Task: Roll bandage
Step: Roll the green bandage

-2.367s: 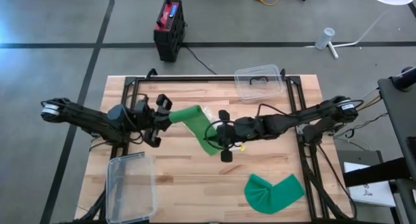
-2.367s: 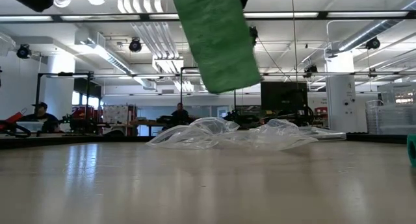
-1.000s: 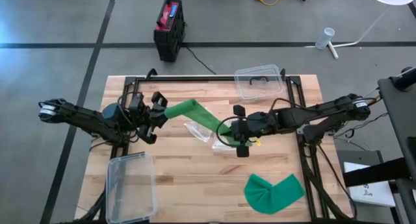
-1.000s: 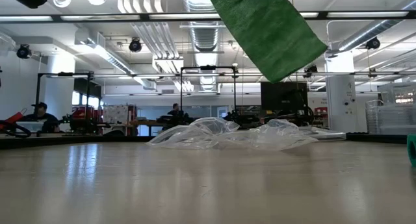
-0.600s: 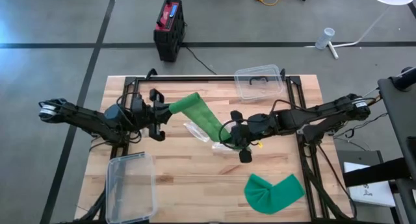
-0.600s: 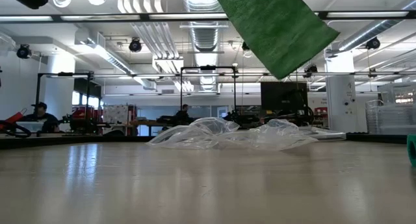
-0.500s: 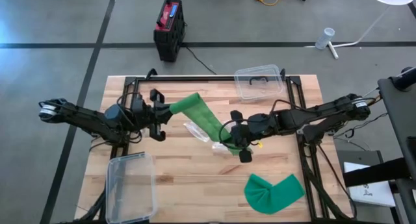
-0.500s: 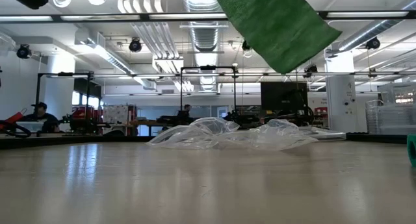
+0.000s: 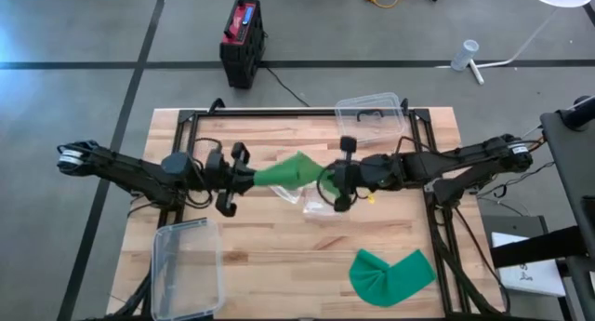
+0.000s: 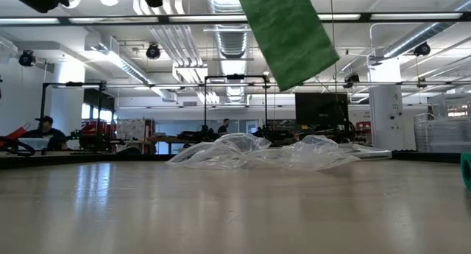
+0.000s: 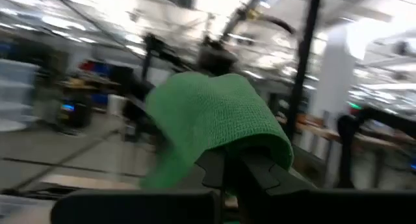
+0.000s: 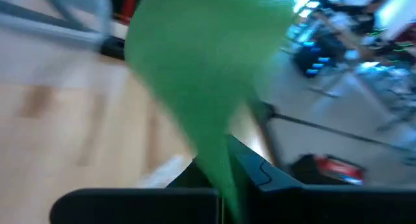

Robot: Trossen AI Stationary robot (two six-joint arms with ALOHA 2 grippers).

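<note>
Left gripper [image 9: 240, 179]: near the middle of the bench, toward its left side, raised off the wood; fingers clamped on the left end of the green bandage [image 9: 290, 171], as the left wrist view shows cloth draped over the closed fingertips.
Green bandage: held in the air between both arms above the centre of the bench, a short slack span; in the low view it hangs clear of the surface.
Plastic wrapper [image 9: 302, 193]: crumpled clear film lying on the bench just under the bandage.
Right gripper [image 9: 340, 175]: just right of centre, pinching the bandage's right end; cloth runs down between its closed fingers in the right wrist view.
Second green bandage [image 9: 392, 275]: lying loose and unrolled near the bench's front right corner.
Progress: early, by my reading; no tight coil shows anywhere, so the rolling proper is left to do, and the second strip is untouched.
Writing: none readable on bandage, wrapper or bench.
</note>
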